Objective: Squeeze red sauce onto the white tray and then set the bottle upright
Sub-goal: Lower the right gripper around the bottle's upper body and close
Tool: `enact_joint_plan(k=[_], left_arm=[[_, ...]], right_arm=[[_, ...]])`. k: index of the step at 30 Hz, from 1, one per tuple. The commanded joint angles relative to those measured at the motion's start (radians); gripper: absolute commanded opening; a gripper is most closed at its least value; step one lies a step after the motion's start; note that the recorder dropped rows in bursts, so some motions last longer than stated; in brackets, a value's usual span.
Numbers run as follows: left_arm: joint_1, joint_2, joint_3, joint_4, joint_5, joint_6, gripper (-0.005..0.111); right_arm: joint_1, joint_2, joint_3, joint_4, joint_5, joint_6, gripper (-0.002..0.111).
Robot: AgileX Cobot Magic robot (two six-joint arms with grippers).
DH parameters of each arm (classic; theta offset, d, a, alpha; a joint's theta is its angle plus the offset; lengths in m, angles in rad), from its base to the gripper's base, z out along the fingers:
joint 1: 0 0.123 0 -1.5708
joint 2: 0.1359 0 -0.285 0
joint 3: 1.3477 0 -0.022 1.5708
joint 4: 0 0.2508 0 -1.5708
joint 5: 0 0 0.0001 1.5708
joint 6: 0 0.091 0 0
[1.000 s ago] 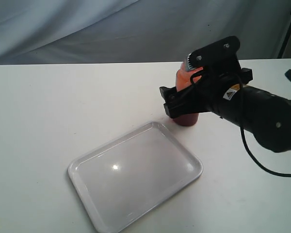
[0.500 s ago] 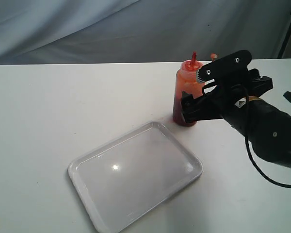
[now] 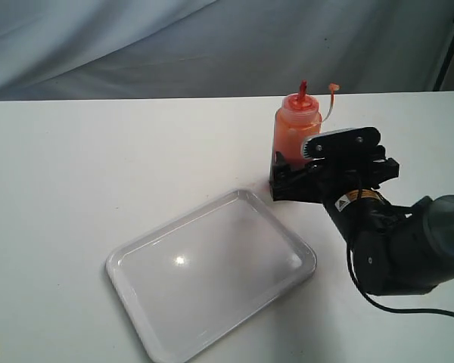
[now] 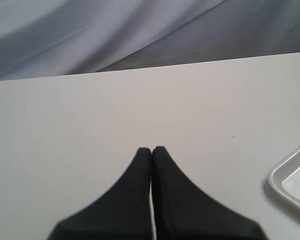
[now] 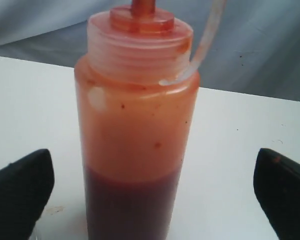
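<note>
The bottle stands upright on the white table just behind the far corner of the white tray. Its red nozzle points up and its tethered tip cap hangs off to the side. Red sauce shows only inside the bottle, dark in the lower part. My right gripper is open, level with the bottle's middle. In the right wrist view its fingers stand wide apart on either side, clear of the bottle. My left gripper is shut on nothing above bare table, beside a tray corner.
A grey cloth backdrop hangs behind the table's far edge. The right arm's black body and its cable sit to the right of the tray. A dark stand leg is at the top right.
My right gripper has dropped from the bottle's top to about its middle and the arm has drawn back toward the front, uncovering the cap and nozzle. The bottle and tray have not moved.
</note>
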Motion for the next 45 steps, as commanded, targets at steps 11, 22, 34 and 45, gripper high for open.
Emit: enact_joint_plan(k=[11,22,34,45], left_arm=[[-0.005,-0.003,0.005,-0.005,-0.013,-0.004,0.001],[-0.005,-0.003,0.005,-0.005,-0.013,-0.001,0.001],[-0.005,-0.003,0.005,-0.005,-0.013,-0.004,0.001],[-0.005,-0.003,0.005,-0.005,-0.013,-0.002,0.001]], right_arm=[[-0.001,0.045,-0.188,0.022,0.05,0.014,0.105],[-0.03,0.102,-0.19,0.018,0.011,-0.039,0.105],[-0.046,0.141,-0.236,-0.084,-0.026,-0.007,0.105],[-0.046,0.163,-0.329,-0.023,0.1,-0.007,0.096]])
